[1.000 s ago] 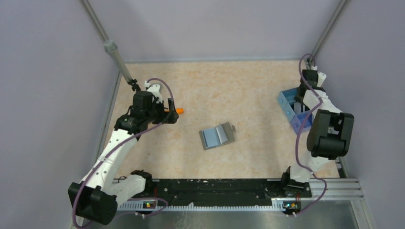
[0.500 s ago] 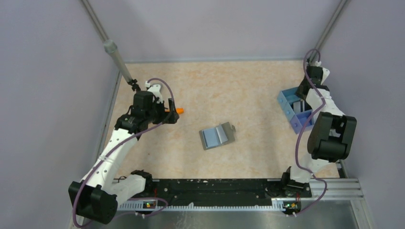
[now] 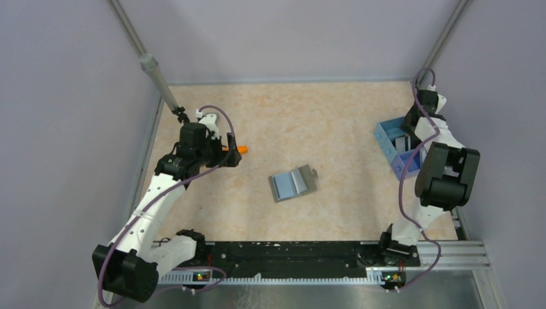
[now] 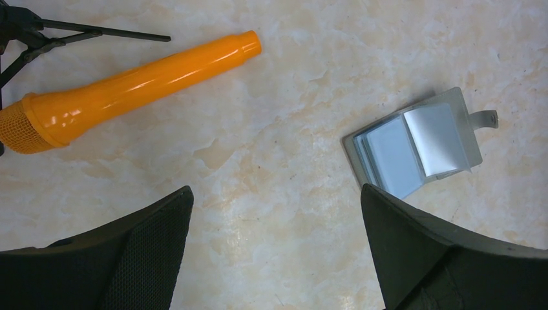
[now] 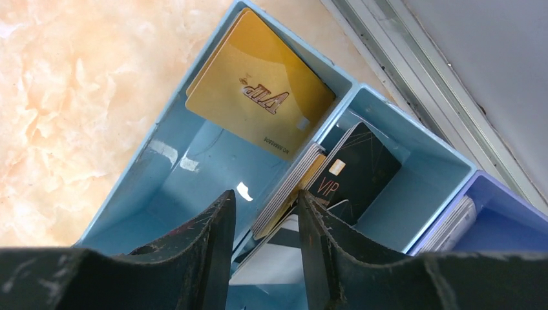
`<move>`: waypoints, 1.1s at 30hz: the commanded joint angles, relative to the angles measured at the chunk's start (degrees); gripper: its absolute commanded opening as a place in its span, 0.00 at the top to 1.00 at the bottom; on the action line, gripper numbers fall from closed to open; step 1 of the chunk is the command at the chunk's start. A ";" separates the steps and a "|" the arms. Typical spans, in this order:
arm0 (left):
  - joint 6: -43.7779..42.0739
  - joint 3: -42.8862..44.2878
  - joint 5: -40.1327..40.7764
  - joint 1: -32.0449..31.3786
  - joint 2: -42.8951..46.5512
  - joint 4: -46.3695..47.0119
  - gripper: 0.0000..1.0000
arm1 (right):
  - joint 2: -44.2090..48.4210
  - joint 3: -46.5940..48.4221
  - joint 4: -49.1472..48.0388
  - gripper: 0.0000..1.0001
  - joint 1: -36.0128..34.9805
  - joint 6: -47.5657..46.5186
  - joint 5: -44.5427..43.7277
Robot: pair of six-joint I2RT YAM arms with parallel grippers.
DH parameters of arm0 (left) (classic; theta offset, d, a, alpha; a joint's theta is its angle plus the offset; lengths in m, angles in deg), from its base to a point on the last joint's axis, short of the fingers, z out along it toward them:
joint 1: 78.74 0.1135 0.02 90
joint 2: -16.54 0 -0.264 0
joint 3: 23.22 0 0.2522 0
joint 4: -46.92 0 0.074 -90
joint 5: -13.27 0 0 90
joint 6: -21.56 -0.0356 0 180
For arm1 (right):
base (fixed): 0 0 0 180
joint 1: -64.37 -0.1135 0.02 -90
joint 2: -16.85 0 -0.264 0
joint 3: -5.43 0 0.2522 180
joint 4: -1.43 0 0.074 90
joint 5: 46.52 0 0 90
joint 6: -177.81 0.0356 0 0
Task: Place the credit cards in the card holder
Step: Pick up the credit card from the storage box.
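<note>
The grey card holder [image 3: 293,183] lies open on the table's middle, light blue lining up; it also shows in the left wrist view [image 4: 413,145]. The credit cards stand in the blue tray [image 5: 148,187]: a gold card [image 5: 258,97], a black card [image 5: 358,171], an edge-on stack [image 5: 291,187] and a white card with a dark stripe [image 5: 278,258]. My right gripper [image 5: 265,194] hangs over the tray [image 3: 386,138], jaws a narrow gap apart astride the stack and the divider, gripping nothing that I can see. My left gripper [image 4: 275,188] is wide open and empty above bare table, left of the holder.
An orange carrot-shaped stick [image 4: 136,84] lies by the left gripper; its tip shows in the top view [image 3: 242,149]. A lilac compartment with more cards [image 5: 452,223] adjoins the blue tray. A grey pole [image 3: 158,80] leans at the back left. Walls close in on both sides.
My right wrist has drawn back toward the far right corner over the tray. The left arm, the card holder and the orange stick have not moved.
</note>
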 commanded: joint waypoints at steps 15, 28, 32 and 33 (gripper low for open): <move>-1.14 -0.28 -1.18 0.26 0.18 1.72 0.01 | -1.07 6.77 -0.92 0.64 1.09 0.11 1.26; -1.14 -0.30 -1.24 0.26 0.18 1.72 0.01 | -0.03 7.64 0.21 0.74 1.09 -0.04 0.97; -1.14 -0.37 -1.17 0.26 0.19 1.72 0.01 | 0.41 7.25 0.14 0.77 1.04 -0.09 0.54; -1.14 -0.36 -1.20 0.26 0.18 1.72 0.01 | 0.60 7.28 0.05 0.77 1.08 -0.07 0.48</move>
